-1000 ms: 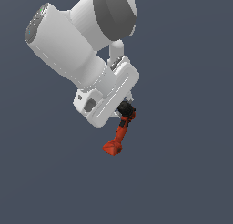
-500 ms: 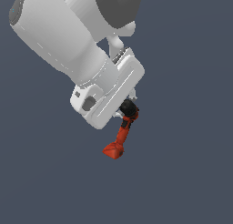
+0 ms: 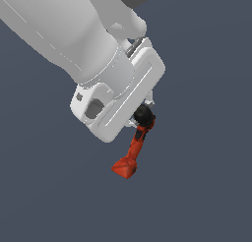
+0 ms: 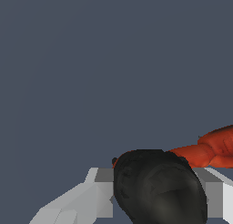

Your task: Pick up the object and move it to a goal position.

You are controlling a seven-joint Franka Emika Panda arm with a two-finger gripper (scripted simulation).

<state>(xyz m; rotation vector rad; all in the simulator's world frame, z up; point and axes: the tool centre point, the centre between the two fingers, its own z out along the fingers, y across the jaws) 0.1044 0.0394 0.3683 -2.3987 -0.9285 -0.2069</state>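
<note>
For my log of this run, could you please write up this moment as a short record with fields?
setting: simulated scene, plain dark grey background
arm: white robot arm, filling the upper part of the exterior view
gripper: gripper shut on the drill
drill: red-orange drill, black end between the fingers, flared base hanging down and tilted
support: none visible under the drill
goal marker: none visible

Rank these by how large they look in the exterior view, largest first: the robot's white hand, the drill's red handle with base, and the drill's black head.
1. White hand
2. Red handle with base
3. Black head, partly hidden by the hand, so its true size is unsure.
</note>
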